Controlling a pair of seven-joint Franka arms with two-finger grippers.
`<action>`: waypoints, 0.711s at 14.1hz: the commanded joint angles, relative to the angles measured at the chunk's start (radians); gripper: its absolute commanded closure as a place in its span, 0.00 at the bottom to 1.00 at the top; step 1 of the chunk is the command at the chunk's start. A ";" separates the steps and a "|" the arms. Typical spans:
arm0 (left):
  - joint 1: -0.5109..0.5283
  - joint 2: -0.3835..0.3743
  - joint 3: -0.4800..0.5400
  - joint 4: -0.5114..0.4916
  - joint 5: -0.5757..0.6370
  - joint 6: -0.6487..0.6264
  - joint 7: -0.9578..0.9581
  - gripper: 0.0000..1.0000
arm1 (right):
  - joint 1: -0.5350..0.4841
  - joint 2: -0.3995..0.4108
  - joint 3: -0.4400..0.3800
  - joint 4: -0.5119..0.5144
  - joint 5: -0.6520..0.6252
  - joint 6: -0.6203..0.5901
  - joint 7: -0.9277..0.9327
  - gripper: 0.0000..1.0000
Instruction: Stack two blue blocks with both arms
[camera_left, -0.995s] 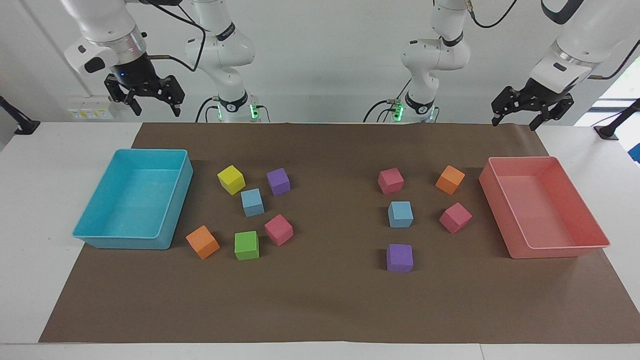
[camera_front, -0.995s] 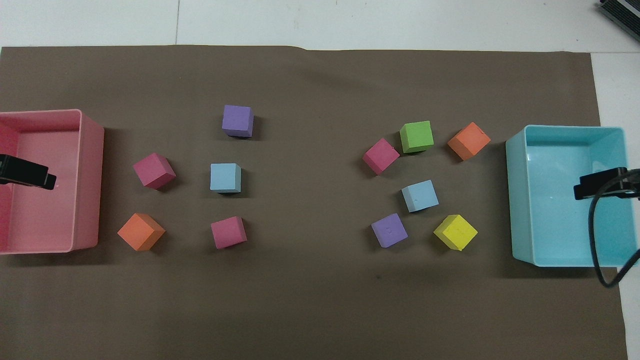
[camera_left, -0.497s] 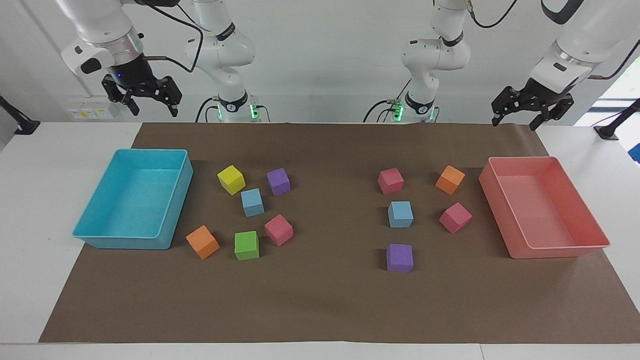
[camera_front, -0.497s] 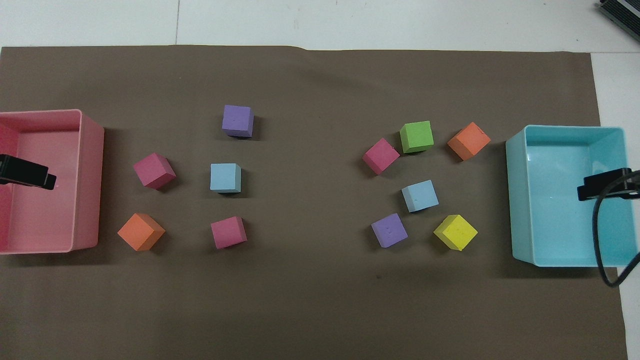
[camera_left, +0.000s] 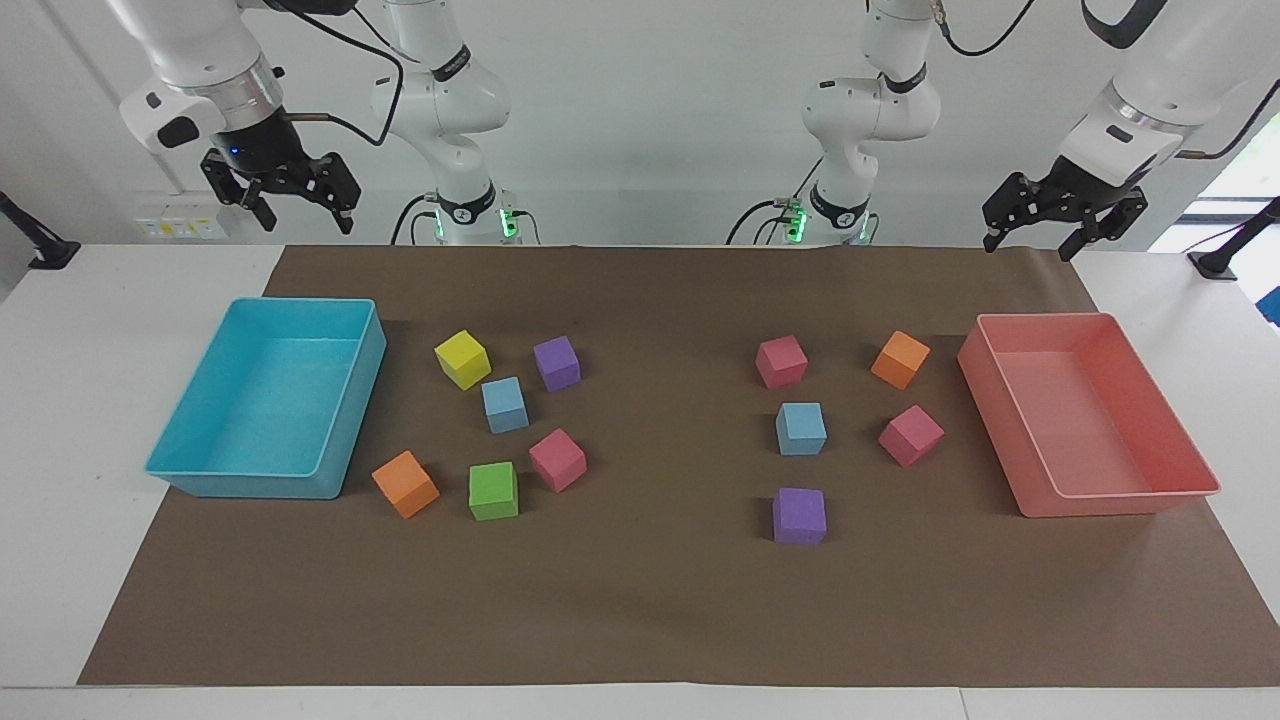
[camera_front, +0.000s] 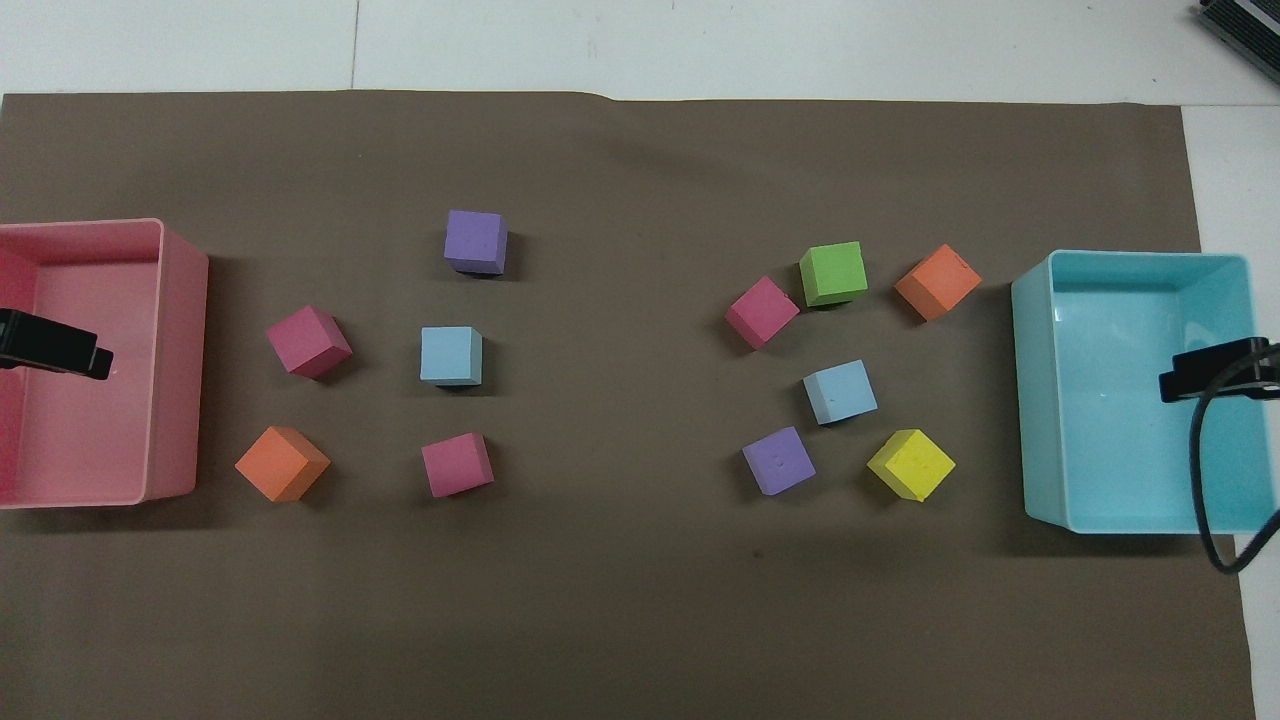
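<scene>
blue blocks (camera_left: 505, 404) sky-blue | tray (camera_left: 352, 400) turquoise | bin (camera_left: 1010, 420) pink | mat (camera_left: 660, 600) brown

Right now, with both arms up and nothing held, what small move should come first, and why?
Probably bring the left gripper, open and raised over the pink tray, across and down over the blue block at its end of the table. Both blue blocks lie apart on the mat, the other one crowded by cubes; the right gripper hangs open over the turquoise tray.
</scene>
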 joint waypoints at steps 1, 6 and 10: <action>-0.003 -0.013 0.002 -0.007 -0.004 -0.015 0.008 0.00 | -0.007 -0.024 0.007 -0.035 0.006 0.025 -0.019 0.00; -0.010 -0.016 0.001 -0.013 -0.004 -0.018 0.008 0.00 | 0.042 -0.016 0.017 -0.082 0.008 0.082 0.002 0.00; -0.011 -0.030 0.001 -0.030 -0.004 -0.016 0.008 0.00 | 0.096 0.016 0.017 -0.111 0.008 0.183 0.021 0.00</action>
